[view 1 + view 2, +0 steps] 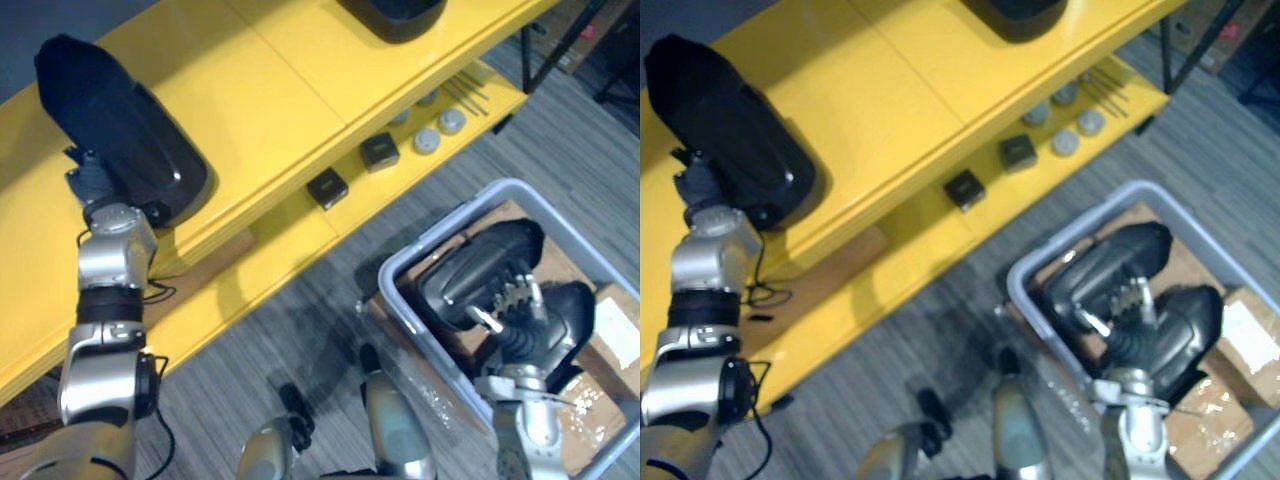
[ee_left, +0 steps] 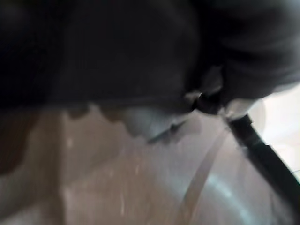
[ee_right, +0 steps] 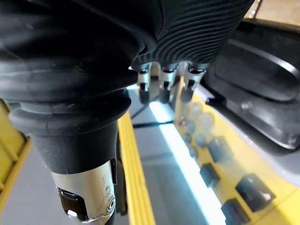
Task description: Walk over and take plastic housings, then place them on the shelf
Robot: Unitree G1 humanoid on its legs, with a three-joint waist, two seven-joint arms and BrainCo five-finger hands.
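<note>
Leftward on the top board of the yellow shelf [image 1: 290,90], a long black plastic housing [image 1: 120,130] is seen, its glossy near end reaching the board's front edge. The left robot hand [image 1: 92,183] is tucked against the left long side of that housing, so that the housing lies just to the right of it. Its fingers are hidden by the housing, and it cannot be told whether they are spread or closed round it. A far housing [image 1: 395,15], also dark, is cut off at the far edge of the same board, well apart to the right. On the shelf's lower tier, two small black square parts [image 1: 327,187] are laid near some round grey discs [image 1: 427,140] and a few thin rods [image 1: 465,95].

To the right, a grey bin [image 1: 400,270] is set on the striped grey floor [image 1: 300,330]. Two more black housings are held in it side by side, a left bin housing [image 1: 475,265] and a right bin housing [image 1: 570,315], with cardboard boxes [image 1: 615,340] beside and beneath them. The right robot hand [image 1: 515,300] is held over these two, its fingers loosely spread and relaxed, with nothing pinched. Its dark tips are directed at the left bin housing, just above or upon it; contact cannot be made out. In the right wrist view the fingers [image 3: 161,86] are seen hanging nearly straight, with a housing's rim just beside them.
</note>
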